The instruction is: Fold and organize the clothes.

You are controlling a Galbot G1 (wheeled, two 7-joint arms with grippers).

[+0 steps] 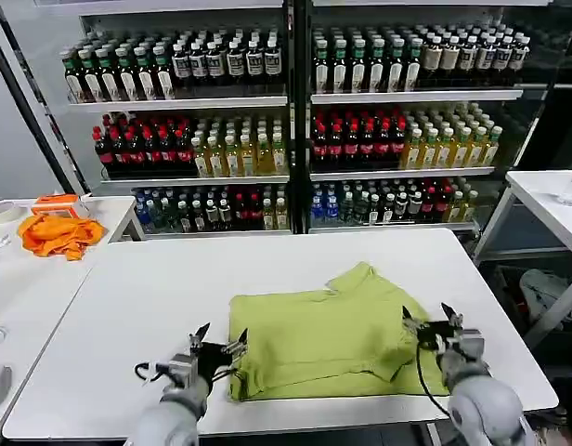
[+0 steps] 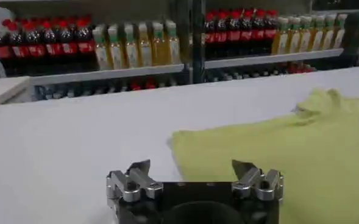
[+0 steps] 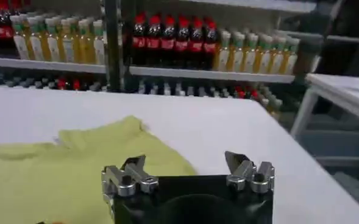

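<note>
The clothes are one light yellow-green T-shirt (image 1: 328,336), lying partly folded on the white table (image 1: 156,297) near its front edge. A sleeve or collar part pokes up at the far side. My left gripper (image 1: 221,342) stands open just off the shirt's near left corner, holding nothing. My right gripper (image 1: 427,321) stands open at the shirt's right edge, also empty. In the left wrist view the shirt (image 2: 289,146) lies beyond the open left gripper (image 2: 194,167). In the right wrist view the shirt (image 3: 63,164) lies beside the open right gripper (image 3: 188,164).
Shelves of drink bottles (image 1: 295,121) stand behind the table. An orange cloth (image 1: 58,234) and a tape roll (image 1: 3,211) lie on a side table at the left. Another white table (image 1: 546,200) stands at the right.
</note>
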